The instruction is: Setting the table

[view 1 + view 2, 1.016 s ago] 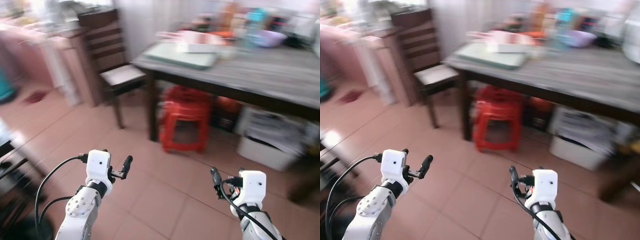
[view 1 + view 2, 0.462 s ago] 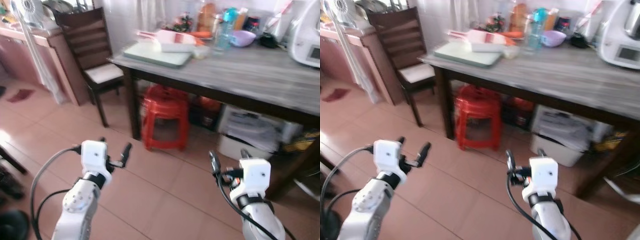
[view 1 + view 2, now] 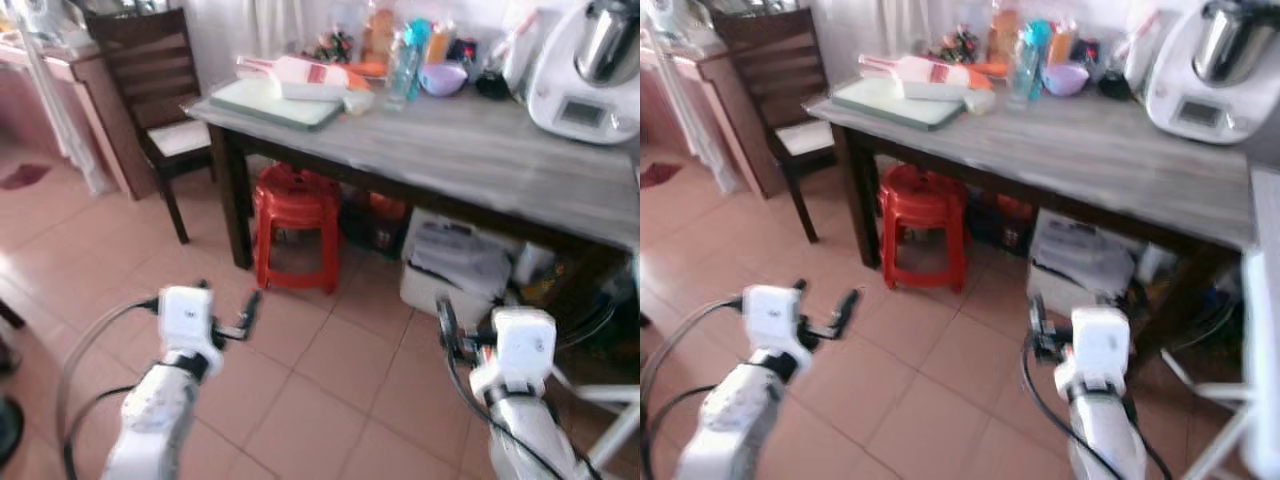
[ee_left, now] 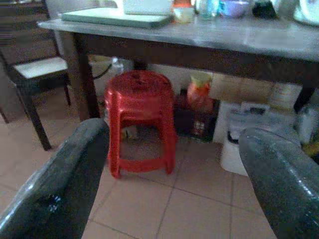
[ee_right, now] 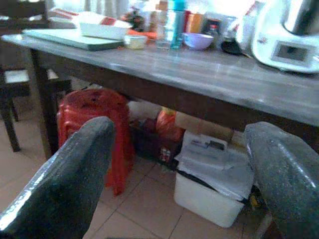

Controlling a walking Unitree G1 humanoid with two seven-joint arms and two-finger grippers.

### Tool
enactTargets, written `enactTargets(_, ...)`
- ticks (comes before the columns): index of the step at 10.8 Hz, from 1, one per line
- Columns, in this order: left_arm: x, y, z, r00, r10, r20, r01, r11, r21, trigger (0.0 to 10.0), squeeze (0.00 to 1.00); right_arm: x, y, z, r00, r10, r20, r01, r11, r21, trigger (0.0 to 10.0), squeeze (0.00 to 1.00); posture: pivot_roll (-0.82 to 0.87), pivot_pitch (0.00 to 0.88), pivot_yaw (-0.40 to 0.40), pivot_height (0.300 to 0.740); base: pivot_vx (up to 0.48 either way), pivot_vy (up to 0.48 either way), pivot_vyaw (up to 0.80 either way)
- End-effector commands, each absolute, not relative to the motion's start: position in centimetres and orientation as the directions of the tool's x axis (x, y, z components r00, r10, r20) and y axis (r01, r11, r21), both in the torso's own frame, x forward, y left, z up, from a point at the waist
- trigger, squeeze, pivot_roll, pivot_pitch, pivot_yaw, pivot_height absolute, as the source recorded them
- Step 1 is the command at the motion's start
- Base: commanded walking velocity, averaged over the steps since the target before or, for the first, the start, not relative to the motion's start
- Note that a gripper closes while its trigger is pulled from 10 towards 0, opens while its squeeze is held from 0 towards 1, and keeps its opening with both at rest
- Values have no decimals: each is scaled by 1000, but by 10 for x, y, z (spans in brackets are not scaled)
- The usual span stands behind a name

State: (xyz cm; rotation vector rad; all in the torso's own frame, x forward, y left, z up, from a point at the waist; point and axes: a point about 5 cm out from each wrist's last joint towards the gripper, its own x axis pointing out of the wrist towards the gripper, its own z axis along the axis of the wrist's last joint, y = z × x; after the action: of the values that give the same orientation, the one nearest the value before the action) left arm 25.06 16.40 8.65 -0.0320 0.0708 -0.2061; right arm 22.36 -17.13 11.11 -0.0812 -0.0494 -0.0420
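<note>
While both arms are held just above tabletop height over the tiled floor with nothing in them, the step in hand looks like an approach to the table, not yet any handling.

At the far left a dark wooden slat-back chair with a pale seat stands beside the table's left end. The left gripper hovers just above tabletop height in front of it, its two rounded black fingers spread wide apart and empty. Just past it, under the table's left end, sits a glossy red plastic stool, moulded and round-topped.

The table itself is a long grey, grainy plank top on dark legs. On its far left corner lies a flat pale-green board with a white and red tray-like thing resting on it. Further right along the far edge cluster a clear bottle with a teal cap, a small lilac bowl, and a bulky white kitchen machine with a steel jug. Below are a white storage box and clutter.

The right gripper hangs above tabletop height at the right, fingers likewise parted and holding nothing.

To do this well, I judge the robot should close in squarely on the bare near edge, keep the arms above the tabletop before reaching, and steer clear of the stool and table leg.
</note>
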Motion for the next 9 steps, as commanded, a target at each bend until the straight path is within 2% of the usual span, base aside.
enactTargets(1, 253, 155, 89, 972, -230, -54, 229, 973, -38, 10000, 0, 218, -179, 106, 997, -79, 22, 81, 993, -86, 10000, 0, 39, 34, 9, 740, 0, -480, -800)
enactTargets(4, 256, 154, 89, 971, -231, -56, 230, 973, -38, 10000, 0, 219, -185, 97, 991, -130, 5, 130, 988, -88, 10000, 0, 40, 24, 20, 740, 0, -444, -800)
enactTargets(5, 258, 153, 88, 970, -235, -59, 234, 972, -31, 10000, 0, 219, -181, 96, 994, -109, 1, 108, 990, -89, 10000, 0, 36, 24, 19, 740, 0, -330, -800)
enactTargets(9, 254, 153, 86, 971, -228, -67, 225, 973, -54, 10000, 0, 215, -182, 99, 997, -82, 0, 81, 992, -97, 10000, 0, 25, 50, 7, 740, 0, 0, 0)
